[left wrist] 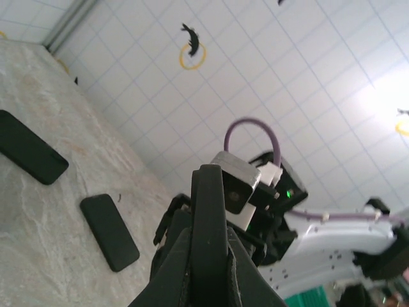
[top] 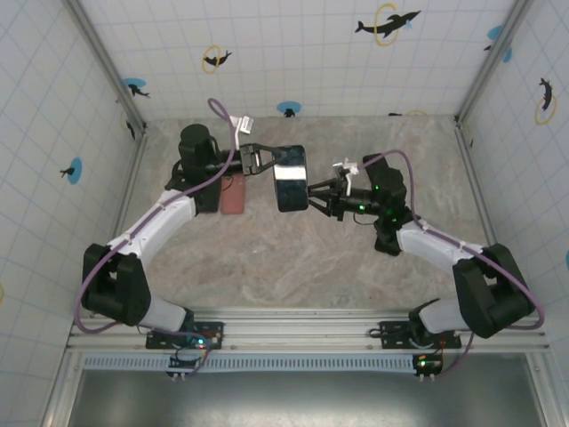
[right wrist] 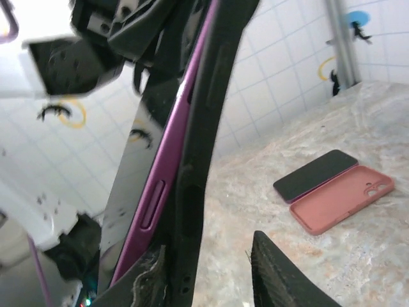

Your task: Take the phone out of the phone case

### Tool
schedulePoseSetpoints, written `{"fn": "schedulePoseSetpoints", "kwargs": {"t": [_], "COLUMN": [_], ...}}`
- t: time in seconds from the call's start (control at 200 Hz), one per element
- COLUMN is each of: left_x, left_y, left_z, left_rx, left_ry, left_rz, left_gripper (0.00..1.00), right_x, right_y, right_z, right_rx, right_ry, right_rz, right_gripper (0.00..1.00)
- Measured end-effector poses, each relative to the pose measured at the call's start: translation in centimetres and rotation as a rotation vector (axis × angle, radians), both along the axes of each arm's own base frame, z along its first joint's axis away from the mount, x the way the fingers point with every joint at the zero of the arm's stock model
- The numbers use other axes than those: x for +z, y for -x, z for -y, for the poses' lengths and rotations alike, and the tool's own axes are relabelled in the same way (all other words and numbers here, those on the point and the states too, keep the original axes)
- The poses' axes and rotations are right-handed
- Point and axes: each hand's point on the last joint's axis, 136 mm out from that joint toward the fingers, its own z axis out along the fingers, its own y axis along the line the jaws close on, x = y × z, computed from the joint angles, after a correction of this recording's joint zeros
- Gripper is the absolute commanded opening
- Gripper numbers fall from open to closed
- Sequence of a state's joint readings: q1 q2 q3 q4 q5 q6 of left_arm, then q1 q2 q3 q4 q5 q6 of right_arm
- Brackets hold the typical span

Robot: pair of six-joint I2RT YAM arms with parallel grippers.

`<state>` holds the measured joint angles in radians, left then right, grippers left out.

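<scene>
The phone (top: 290,178) is a thin, rigid slab with a glossy, mirror-like face and a smooth purple side rail, so I judge it light but slippery and likely to crack if dropped. It is best pinched across its hard side rails, not on the glass. It sits inside the dark phone case (right wrist: 203,128), whose rim wraps the rail closely. That rim looks like the softer, bendable part, and a corner of it is probably the place to peel from. The cased phone hangs in the air above the table (top: 293,258), just right of the pink case (top: 233,193) that lies flat there. The left claw (top: 271,164), reaching over from the pink case's side, is clamped tight on the phone case's near edge and carries it. The right claw (top: 313,191) meets the far edge, away from the pink case, its jaws parted astride the rim with a gap showing at one finger. A spare dark phone (right wrist: 316,174) lies touching the pink case. The table is mottled stone, hard and unforgiving, walled in by white tiles (top: 293,53).
</scene>
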<state>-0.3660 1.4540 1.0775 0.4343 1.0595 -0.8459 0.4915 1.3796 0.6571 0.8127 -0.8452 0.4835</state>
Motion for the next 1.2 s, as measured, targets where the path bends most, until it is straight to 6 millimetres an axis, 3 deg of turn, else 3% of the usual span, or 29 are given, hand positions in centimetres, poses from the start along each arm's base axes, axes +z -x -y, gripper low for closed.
{"fn": "schedulePoseSetpoints", "kwargs": {"t": [0.265, 0.45, 0.846, 1.201], "left_x": [-1.9, -1.5, -3.0, -5.8], "left_y": [-2.2, -2.6, -3.9, -5.1], "left_z": [-0.1, 0.6, 0.9, 1.2], "left_rx": [0.122, 0.123, 0.160, 0.214], "left_ry": [0.079, 0.129, 0.157, 0.128], "left_rz": [-0.214, -0.266, -0.377, -0.490], "left_gripper": [0.00, 0.00, 0.00, 0.26], "right_x": [-0.5, 0.2, 1.2, 0.1], "right_y": [-0.5, -0.4, -1.4, -2.0], "right_z": [0.9, 0.5, 1.0, 1.5], "right_rx": [-0.133, -0.153, -0.202, -0.241], "right_ry": [-0.178, -0.249, -0.361, -0.405], "right_rz": [-0.327, -0.424, -0.568, -0.692], "right_gripper": [0.35, 0.30, 0.02, 0.00]}}
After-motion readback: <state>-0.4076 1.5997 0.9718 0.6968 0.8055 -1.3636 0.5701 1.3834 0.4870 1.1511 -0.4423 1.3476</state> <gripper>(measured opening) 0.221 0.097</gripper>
